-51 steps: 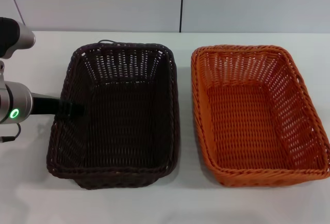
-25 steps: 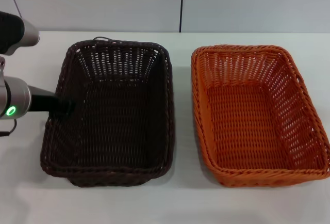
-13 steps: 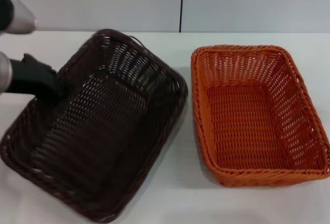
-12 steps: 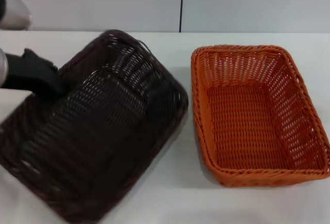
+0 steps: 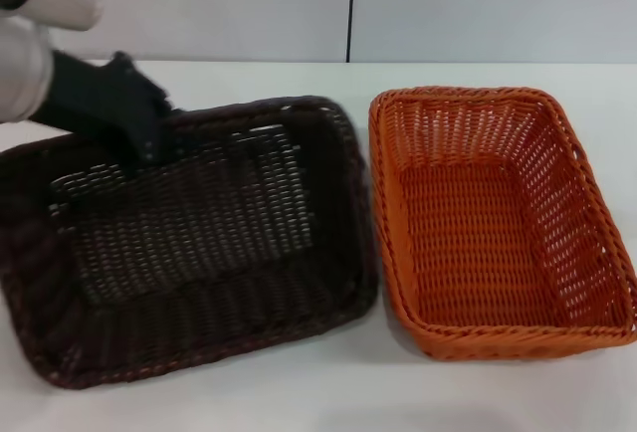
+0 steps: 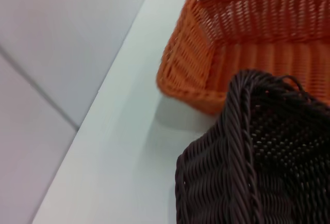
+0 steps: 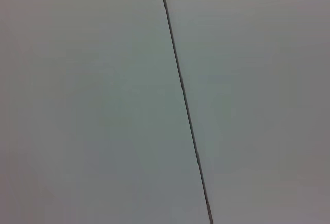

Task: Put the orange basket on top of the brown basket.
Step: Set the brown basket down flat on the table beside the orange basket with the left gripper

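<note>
On our left, the left gripper (image 5: 139,133) clamps the far rim of the brown basket (image 5: 199,243), which sits tilted beside the orange basket (image 5: 498,218), flat on the white table (image 5: 328,392) at right. Both look light, stiff and openwork, so we'd grip the braided rim.

Light: you get even, bright overhead light; worktop (image 5: 299,392) reads near-white with no hard glare.
Shadows: soft only, a faint one under the orange basket (image 5: 498,223) at its near edge.
Blur: brown basket (image 5: 189,243) smears in your head view, weave lost along its left rim; left gripper (image 5: 139,123) soft too.
Left wrist view: orange basket out of focus.
Right wrist view: flat grey, one dark seam, evenly lit.
</note>
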You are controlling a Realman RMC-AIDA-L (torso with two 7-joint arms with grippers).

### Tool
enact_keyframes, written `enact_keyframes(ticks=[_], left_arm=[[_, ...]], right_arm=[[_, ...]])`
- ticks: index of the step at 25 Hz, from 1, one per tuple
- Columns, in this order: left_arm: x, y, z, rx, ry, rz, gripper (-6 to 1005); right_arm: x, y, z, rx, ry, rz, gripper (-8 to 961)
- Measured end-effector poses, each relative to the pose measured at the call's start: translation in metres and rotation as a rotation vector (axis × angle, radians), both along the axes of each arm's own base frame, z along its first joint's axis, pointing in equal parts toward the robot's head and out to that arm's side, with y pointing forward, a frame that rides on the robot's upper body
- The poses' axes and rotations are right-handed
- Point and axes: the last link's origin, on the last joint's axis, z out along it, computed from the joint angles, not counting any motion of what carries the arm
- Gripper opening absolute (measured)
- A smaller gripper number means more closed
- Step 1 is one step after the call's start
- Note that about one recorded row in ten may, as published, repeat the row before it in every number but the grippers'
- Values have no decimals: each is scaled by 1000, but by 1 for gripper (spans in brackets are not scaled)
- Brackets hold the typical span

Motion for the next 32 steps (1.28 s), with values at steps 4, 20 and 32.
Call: enact_keyframes(ticks=[4,20,32], left_arm=[[19,15,-17,-75,9,-66,210],[27,41,-50,-79,76,-115,217],[62,44,-35,99,48,-251,624]], right_arm=[[0,-1,0,1,3,0,803],[3,-1,2,4,-1,-11,803],[5,-5,3,16,7,-20,804]])
